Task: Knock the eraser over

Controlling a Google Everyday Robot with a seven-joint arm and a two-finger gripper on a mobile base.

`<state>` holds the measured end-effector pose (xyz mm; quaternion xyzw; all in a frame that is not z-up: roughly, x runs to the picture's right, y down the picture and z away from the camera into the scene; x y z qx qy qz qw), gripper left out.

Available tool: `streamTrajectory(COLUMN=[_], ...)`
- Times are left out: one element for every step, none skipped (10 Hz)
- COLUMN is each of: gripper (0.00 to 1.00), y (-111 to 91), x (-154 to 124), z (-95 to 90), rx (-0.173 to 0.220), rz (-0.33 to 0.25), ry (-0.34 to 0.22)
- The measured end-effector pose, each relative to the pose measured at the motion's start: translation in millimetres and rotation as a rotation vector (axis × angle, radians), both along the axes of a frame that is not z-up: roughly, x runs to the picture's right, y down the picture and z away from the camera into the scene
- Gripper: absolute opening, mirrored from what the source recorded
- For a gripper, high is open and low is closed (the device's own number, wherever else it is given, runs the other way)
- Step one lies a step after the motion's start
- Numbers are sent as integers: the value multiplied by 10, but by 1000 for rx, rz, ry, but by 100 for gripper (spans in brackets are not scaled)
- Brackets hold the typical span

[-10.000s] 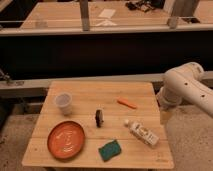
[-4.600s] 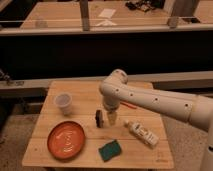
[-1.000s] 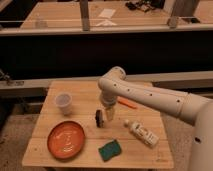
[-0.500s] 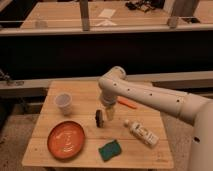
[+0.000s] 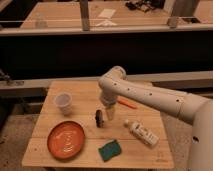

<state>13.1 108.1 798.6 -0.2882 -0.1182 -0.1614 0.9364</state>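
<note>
The eraser point(image 5: 99, 118) is a small black block standing upright near the middle of the wooden table point(image 5: 85, 97). My gripper point(image 5: 109, 113) hangs from the white arm just to the right of the eraser, but higher up. The arm reaches in from the right edge of the view and bends down over the table's centre. The gripper does not touch the eraser.
A clear plastic cup point(image 5: 64, 103) stands at the left. An orange plate point(image 5: 66, 139) lies at the front left. A green sponge point(image 5: 109, 149) lies at the front. A white bottle point(image 5: 141, 132) lies at the right. An orange marker point(image 5: 127, 103) lies behind the arm.
Since ten seconds ago the arm has swung in from the right to beside the eraser. Over the last second it has hardly moved. The eraser still stands.
</note>
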Motion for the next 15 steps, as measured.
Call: streamTrajectory(gripper=[80,80,80,80,80,80,80,80,80,80,80,80,80,80,80], y=[0,-5,-5,-6,-8,-6,-7,-8,-9,-8,-10,-10,-11,-11,-8], x=[4,5,8,10,8,9,14,15,12,5,-2,-4,-2,-1,-2], z=[6,9,14,17,21,26,31,35,35,40,40,42,44,48,51], rx=[0,-1,-1,-1,-1,-2,-2,-2,-3,-4,-3,-4,-4,-4,-6], rz=[-1,-5,-7,-8,-11,-13,-15,-17,-19,-22,-25,-27,-29,-31,-33], ry=[-1,-2,-3,-3,-5,-6,-8,-10,-10,-10,-11,-12,-13,-14,-14])
